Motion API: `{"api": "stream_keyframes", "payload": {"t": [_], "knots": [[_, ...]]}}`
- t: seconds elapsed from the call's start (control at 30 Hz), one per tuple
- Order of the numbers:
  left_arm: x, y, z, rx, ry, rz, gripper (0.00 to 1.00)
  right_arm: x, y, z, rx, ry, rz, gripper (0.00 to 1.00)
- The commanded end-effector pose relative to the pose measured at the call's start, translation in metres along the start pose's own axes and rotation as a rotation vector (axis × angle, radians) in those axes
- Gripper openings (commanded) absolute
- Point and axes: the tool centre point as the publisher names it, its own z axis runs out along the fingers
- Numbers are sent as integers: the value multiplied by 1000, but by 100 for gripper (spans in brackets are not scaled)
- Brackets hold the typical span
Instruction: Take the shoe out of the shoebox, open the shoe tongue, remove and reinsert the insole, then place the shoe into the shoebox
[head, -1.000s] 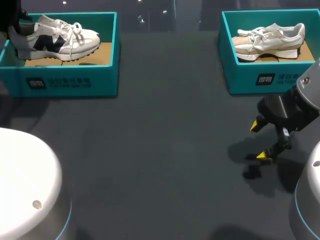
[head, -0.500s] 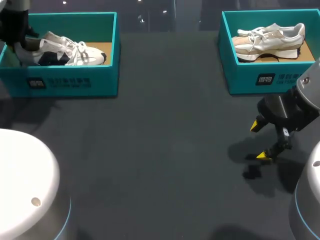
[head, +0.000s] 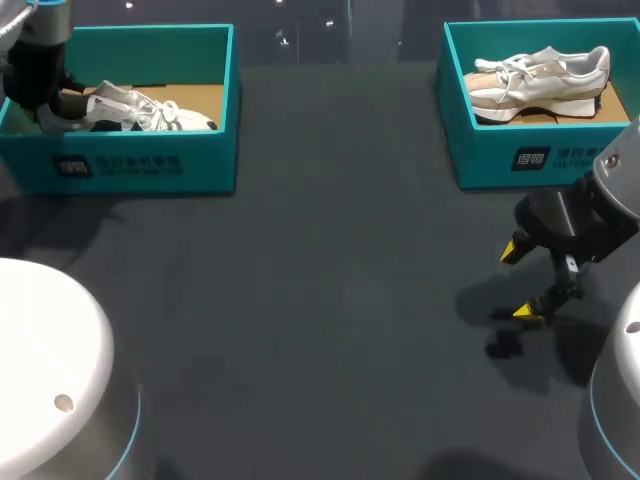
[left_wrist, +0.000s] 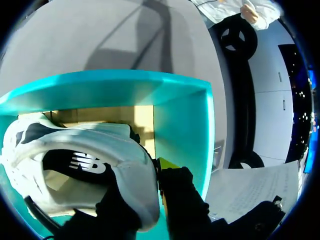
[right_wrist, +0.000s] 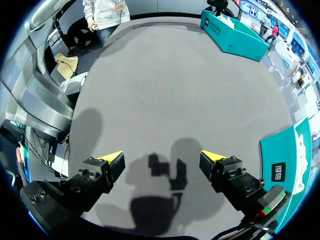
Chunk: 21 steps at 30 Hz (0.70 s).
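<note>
A white shoe (head: 140, 110) with a navy side mark sits low inside the teal shoebox (head: 150, 165) at the far left, toe pointing right. My left gripper (head: 60, 103) is shut on its heel. In the left wrist view the shoe's heel collar (left_wrist: 90, 150) is pinched between the fingers of the left gripper (left_wrist: 156, 172), one yellow fingertip (left_wrist: 167, 164) showing outside it, with the box wall (left_wrist: 180, 125) just beyond. My right gripper (head: 520, 282) hangs open over bare table at the right; nothing lies between its fingers (right_wrist: 162, 157).
A second teal shoebox (head: 500, 160) at the far right holds a beige and white shoe (head: 540, 75), just behind my right gripper. That box's corner (right_wrist: 287, 155) shows beside the right gripper. The dark table stretches between the two boxes.
My left arm has lowered the shoe from above the box rim down into the left shoebox. The right arm has not moved.
</note>
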Motion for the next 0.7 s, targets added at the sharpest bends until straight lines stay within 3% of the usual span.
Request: {"api": "stream_keyframes", "payload": {"t": [0.03,0.7], "knots": [[-4,6,9,8,-3,-3,0,2,0,1,3,-3,1,100],[-12,9,27,22,-73,-3,0,2,0,1,3,-3,1,100]]}}
